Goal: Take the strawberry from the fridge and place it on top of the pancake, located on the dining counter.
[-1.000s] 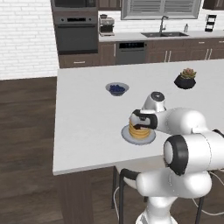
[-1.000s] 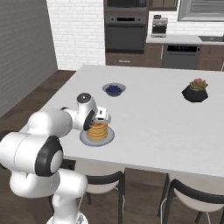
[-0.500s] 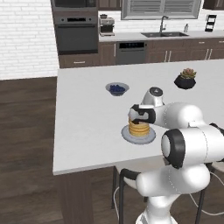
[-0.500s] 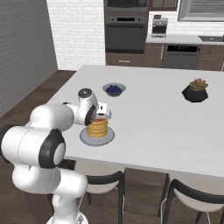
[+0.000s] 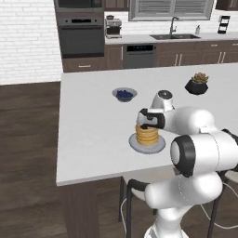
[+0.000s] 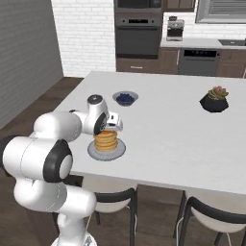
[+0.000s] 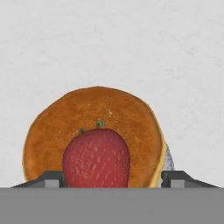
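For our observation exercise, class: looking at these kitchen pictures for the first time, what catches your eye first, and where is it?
A bright red strawberry sits on the golden pancake, between the tips of the open gripper. That stack stands on a grey plate near the front edge of the white dining counter. Beyond it are a bowl of blueberries and a potted plant.

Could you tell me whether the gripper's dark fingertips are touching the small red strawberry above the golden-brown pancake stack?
Apart on the right: in the hand view that dark fingertip stands clear of the small red strawberry above the golden-brown pancake stack. The left cannot be told.
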